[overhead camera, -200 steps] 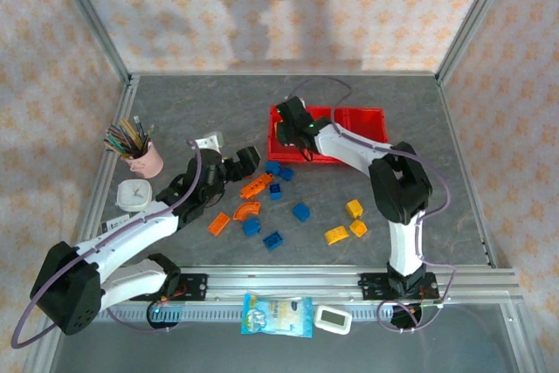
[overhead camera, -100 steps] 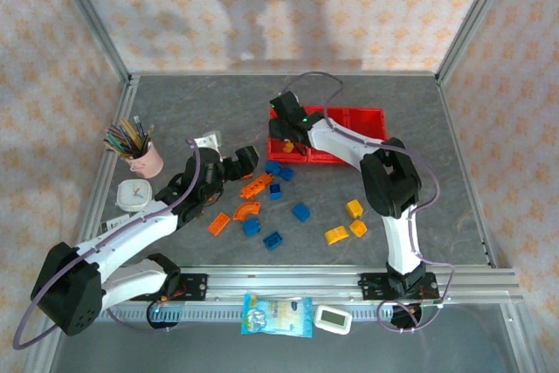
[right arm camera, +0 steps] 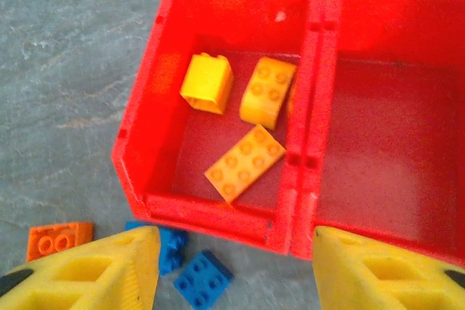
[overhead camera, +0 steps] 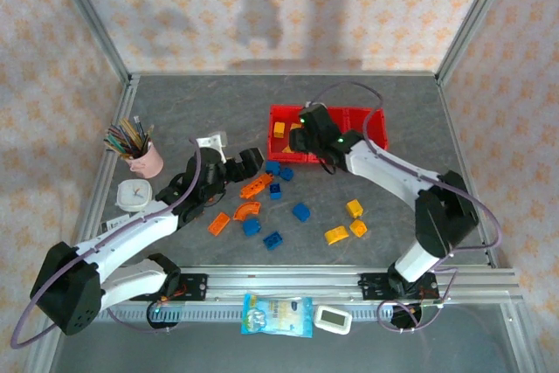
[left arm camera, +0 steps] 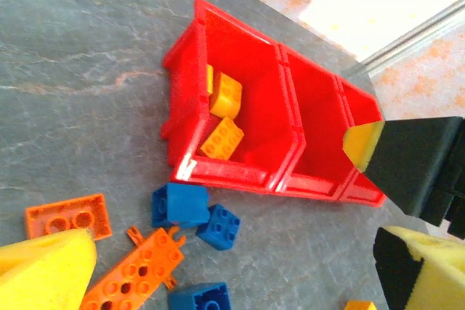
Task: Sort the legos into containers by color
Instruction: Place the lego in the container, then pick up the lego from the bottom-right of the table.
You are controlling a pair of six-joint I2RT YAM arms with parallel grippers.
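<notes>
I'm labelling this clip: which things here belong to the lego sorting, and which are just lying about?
Belongs: red bins; yellow legos, some already binned; blue legos; orange legos.
Lying about: pink pencil cup; white clock; blue-white packet; small white gadget.

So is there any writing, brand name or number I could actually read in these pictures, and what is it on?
No text here is legible.
Blue and white packet by the near rail: printed, but too small and blurred to read.
Small white gadget beside it: nothing readable on its face.
Round white dial: markings too small to read.
Toy bricks and red bins: no lettering visible.
</notes>
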